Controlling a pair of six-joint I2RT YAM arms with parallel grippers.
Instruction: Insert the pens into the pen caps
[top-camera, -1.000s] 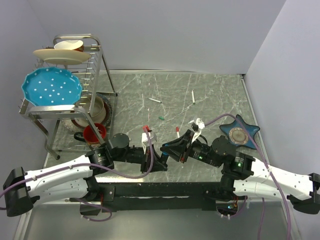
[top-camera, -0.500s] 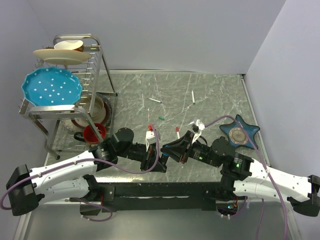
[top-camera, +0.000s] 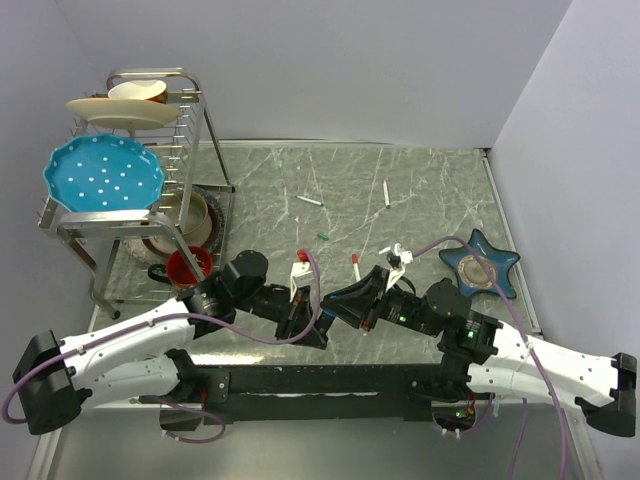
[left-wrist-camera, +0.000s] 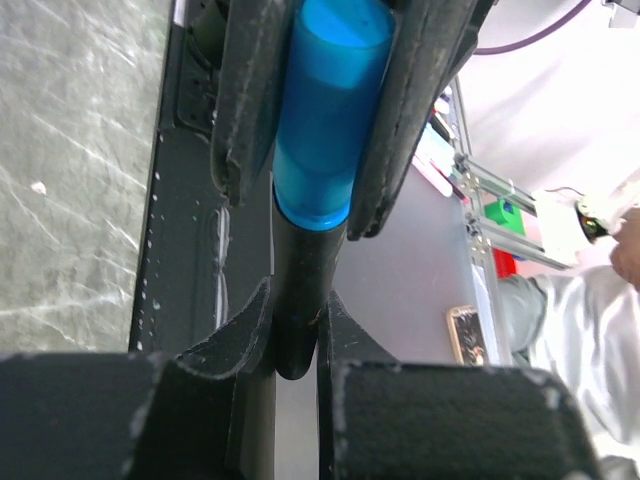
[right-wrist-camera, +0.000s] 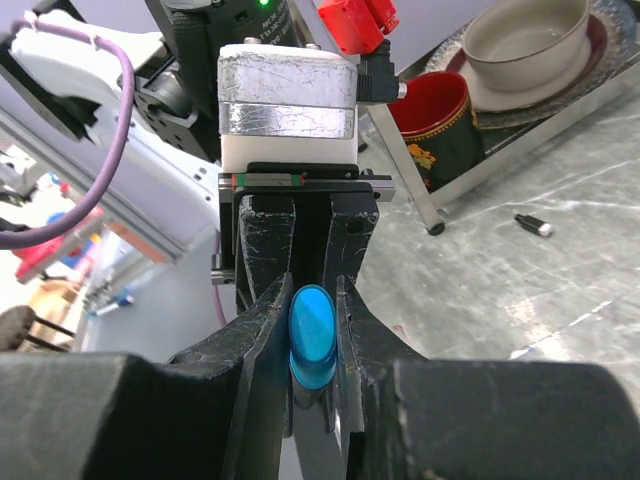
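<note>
Left arm has swung in a bit vs. a sec ago; left gripper (left-wrist-camera: 295, 318) and right gripper (right-wrist-camera: 314, 300) meet nose to nose near the table's (top-camera: 440, 190) front edge.
Top view shows the joint btw. them small, the wrist cams show it closer. The left gripper's dark, rough pads are pinched almost together on the round black pen (left-wrist-camera: 297, 290). The right gripper is parted narrowly, clamped on the glossy blue cap (left-wrist-camera: 325, 110), a smooth cylinder w/ rounded end sitting over the barrel. Pen tip is hidden; can't tell if fully seated. Farther back on the grey marbled top lie two thin white pens (top-camera: 311, 200) (top-camera: 387, 192) and a tiny green cap (top-camera: 322, 236), apart. The red-tipped piece (top-camera: 355, 263) is a white pen w/ a red cap.
</note>
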